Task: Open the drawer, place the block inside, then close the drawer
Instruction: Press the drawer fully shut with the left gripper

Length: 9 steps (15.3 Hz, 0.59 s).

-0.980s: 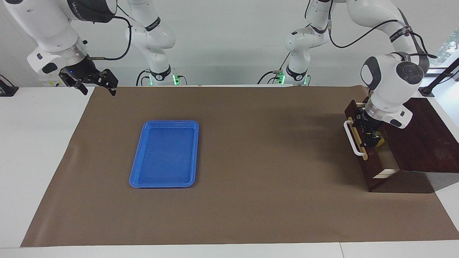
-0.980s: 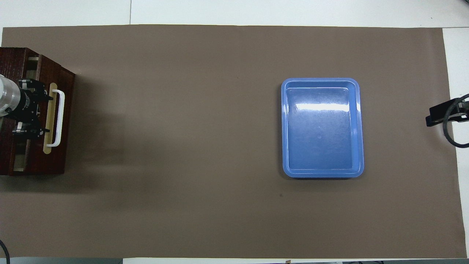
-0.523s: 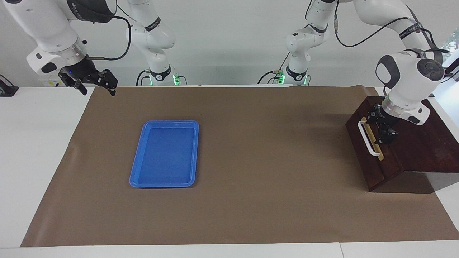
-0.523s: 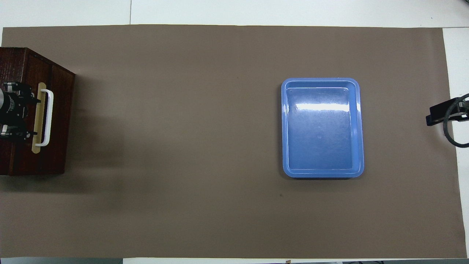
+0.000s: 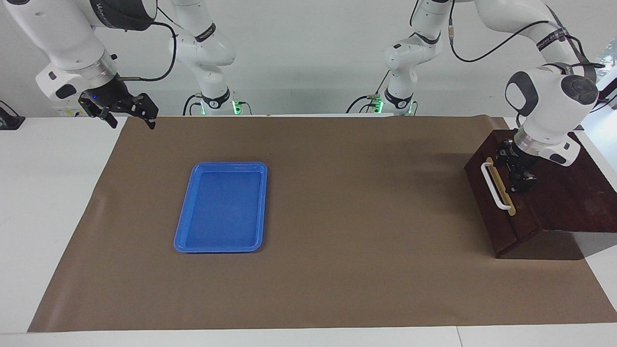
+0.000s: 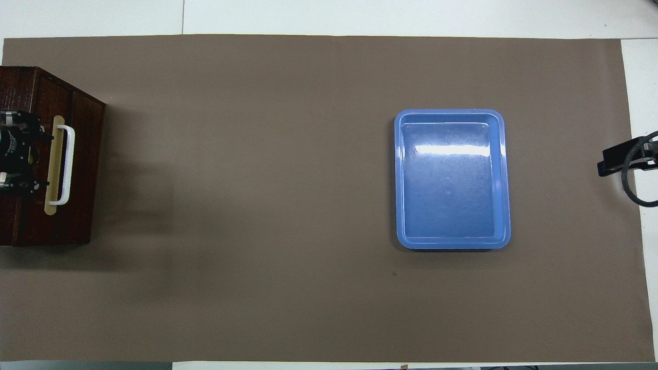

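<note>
Dark brown wood is what grabs you first: the box (image 5: 569, 193) sits at the left arm's end of the table, and its drawer (image 5: 496, 202) is pushed all the way in, front flush with the box. A white bar handle (image 5: 494, 185) runs along a tan strip on the drawer front.

The left gripper (image 5: 519, 179) is low over the top of the box, right by the drawer front and just beside the handle, pointing down. From above it shows as a black lump (image 6: 18, 159) at the edge of the view. Its fingers are wide apart, and it doesn't seem to have anything in it.

No sign of the yellow block in either view, so with the drawer shut I can't say where it is.

The right gripper (image 5: 130, 118) hangs in the air over the table edge at the right arm's end, about midway along that edge of the brown mat (image 5: 337, 270); that arm is just waiting. Its two fingers are spread apart with nothing between them.

A blue tray (image 5: 185, 241) lies flat on the mat toward the right arm's end, well apart from the box, with only a glare streak showing inside.

As for writing, there's some lettering on the arms' dark bands, but I can't read it.
</note>
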{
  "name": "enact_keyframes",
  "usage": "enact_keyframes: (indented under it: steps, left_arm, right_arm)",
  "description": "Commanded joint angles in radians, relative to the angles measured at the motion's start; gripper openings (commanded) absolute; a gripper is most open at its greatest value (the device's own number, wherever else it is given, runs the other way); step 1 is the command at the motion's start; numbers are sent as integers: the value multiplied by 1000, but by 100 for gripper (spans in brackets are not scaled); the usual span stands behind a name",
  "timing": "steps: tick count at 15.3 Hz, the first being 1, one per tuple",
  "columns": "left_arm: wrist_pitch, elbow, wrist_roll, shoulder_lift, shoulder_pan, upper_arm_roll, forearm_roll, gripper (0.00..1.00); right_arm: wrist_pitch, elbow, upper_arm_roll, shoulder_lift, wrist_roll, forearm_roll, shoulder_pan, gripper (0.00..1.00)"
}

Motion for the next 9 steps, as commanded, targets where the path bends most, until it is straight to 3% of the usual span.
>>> enact_keyframes:
  steps: [1,6,9]
  left_arm:
    - [18,62,7,-20,-30,-1,-1,100]
    - [-3,121,19,-28,-39,-53,-28,100]
    - [-58,150,172,-34,-41,-87,-28,100]
  right_arm:
    - [14,-7,10,-9,13,11,-15,100]
    - [14,-7,10,-9,11,11,-15,100]
    - [14,-7,10,-9,13,12,-18,100]
